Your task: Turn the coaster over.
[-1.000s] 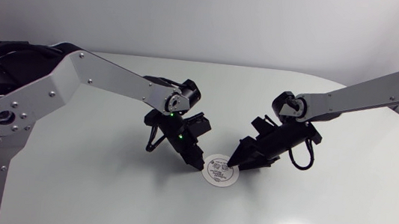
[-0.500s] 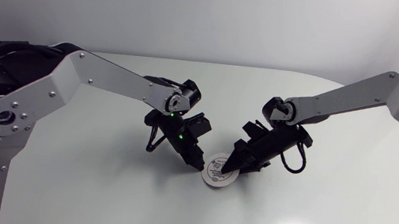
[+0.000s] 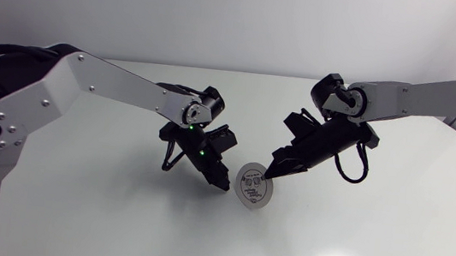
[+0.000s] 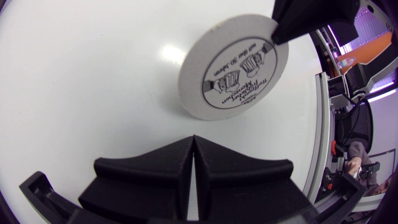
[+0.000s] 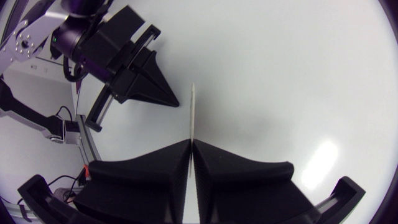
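— Whereabouts of the coaster (image 3: 254, 186)?
— Near the middle of the table (image 3: 114, 218), well away from every edge. Up on its rim, tilted, with the printed face turned toward the left gripper (image 3: 222, 182). Lower rim either touching the table or just above it; cannot tell which.
— Held by anything?
— Pinched at the upper rim by the right gripper (image 3: 269, 175), with fingers pressed nearly together, one on each face. Seen edge-on from the right wrist, as a thin line between them.
— And the left?
— Closed tight, fingertips meeting, nothing between them. Low over the table, just beside the coaster, pointing at it, not touching.
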Motion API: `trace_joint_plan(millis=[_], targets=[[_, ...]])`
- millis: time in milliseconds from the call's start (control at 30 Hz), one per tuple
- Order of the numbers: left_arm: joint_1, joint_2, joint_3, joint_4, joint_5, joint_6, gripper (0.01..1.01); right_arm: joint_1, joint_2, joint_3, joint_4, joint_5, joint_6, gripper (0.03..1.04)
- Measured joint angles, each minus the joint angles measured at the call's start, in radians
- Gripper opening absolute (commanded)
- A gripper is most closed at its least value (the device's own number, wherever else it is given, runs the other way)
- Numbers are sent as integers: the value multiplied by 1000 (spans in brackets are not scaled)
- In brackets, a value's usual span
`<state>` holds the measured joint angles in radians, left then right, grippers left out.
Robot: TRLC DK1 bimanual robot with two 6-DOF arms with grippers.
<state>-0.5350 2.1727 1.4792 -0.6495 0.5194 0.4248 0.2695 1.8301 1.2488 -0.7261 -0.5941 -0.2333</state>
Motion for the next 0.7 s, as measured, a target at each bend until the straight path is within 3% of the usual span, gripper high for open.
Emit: trace_joint_plan(millis=[267, 700], targets=[[30, -73, -34, 3, -2, 0, 25, 113, -5, -48, 33, 7, -14, 51], [40, -174, -82, 2, -2, 0, 25, 167, -70, -69, 52, 79, -13, 51]])
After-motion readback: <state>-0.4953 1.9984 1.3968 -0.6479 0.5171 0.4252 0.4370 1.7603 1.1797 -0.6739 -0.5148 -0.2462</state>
